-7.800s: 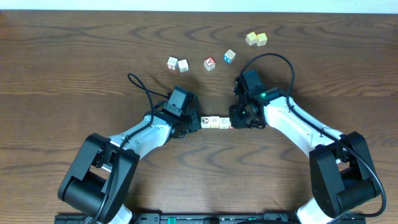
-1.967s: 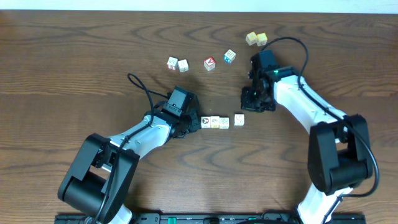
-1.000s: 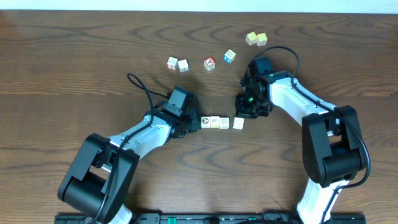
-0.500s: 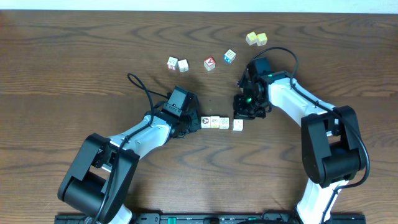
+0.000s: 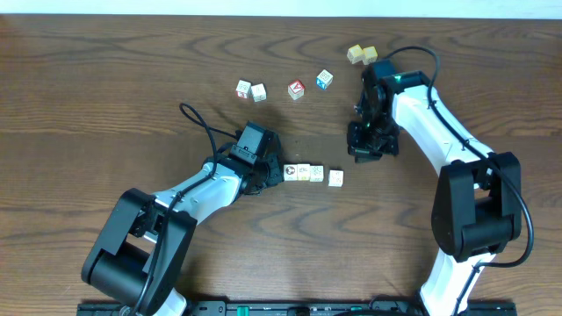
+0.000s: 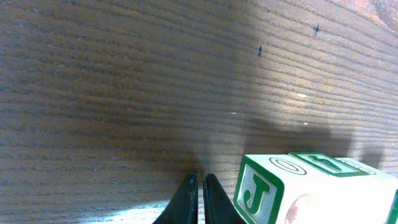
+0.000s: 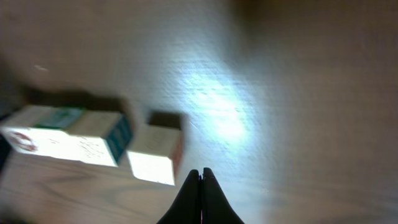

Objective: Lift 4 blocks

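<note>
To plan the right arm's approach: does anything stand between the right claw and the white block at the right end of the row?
Nothing visible does. The shut right claw is up and to the right of that block in the overhead view; only bare table lies between them.

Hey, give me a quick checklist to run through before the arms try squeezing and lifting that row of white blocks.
1. Row tight: not ok, the end block sits apart from the other three blocks.
2. Left end effector at the row's left end: ok.
3. Right end effector at the row's right end: not ok, it hangs away from the blocks.
4. Both end effectors shut: ok.
</note>
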### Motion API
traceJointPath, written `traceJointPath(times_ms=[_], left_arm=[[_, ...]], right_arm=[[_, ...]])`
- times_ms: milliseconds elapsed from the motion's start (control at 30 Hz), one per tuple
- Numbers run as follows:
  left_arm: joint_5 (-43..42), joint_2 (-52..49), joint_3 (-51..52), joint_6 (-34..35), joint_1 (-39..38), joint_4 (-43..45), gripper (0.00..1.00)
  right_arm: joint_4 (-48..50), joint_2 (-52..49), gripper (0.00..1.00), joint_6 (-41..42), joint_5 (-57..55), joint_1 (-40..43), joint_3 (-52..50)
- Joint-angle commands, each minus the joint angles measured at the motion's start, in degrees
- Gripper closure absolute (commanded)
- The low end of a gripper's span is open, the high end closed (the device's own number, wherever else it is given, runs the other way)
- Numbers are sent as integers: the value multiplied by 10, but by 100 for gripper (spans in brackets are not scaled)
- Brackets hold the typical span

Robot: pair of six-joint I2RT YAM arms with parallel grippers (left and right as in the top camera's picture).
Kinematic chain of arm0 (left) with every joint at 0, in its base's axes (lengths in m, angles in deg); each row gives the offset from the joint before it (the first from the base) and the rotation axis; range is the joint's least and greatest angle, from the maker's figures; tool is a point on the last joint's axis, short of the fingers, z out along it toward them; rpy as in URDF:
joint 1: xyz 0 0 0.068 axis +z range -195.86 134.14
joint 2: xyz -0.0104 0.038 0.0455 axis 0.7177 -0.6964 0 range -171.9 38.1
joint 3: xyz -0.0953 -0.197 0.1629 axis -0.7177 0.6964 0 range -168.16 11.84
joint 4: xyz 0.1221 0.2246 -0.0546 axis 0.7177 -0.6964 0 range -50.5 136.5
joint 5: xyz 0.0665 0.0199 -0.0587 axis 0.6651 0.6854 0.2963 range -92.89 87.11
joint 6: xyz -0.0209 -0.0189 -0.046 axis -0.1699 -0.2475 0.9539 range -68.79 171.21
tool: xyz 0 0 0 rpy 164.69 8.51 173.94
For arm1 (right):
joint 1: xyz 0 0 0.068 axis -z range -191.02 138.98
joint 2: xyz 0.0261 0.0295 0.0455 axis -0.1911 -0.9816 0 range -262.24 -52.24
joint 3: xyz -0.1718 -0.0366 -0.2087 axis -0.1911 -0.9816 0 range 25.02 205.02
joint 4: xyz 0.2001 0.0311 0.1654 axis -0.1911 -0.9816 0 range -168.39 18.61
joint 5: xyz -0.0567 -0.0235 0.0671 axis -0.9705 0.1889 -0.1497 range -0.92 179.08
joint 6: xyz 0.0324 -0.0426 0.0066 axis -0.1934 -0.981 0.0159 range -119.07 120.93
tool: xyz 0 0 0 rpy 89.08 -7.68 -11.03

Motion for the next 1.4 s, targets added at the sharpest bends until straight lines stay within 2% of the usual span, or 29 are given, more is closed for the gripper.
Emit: traceJointPath(times_ms=[0, 300, 567, 1167, 1367], left_arm=[[25, -1, 0, -1, -1, -10, 93], [25, -1, 0, -1, -1, -10, 93], [25, -1, 0, -1, -1, -10, 93], [25, -1, 0, -1, -1, -10, 93], [25, -1, 0, -1, -1, -10, 93]], right_arm=[[-9, -4, 99, 2, -10, -5, -27], [68, -4, 99, 44, 26, -48, -104], [97, -4, 99, 60, 33, -70, -106], [127, -4, 98, 70, 33, -63, -105], [82, -4, 99, 56, 31, -36, -79]])
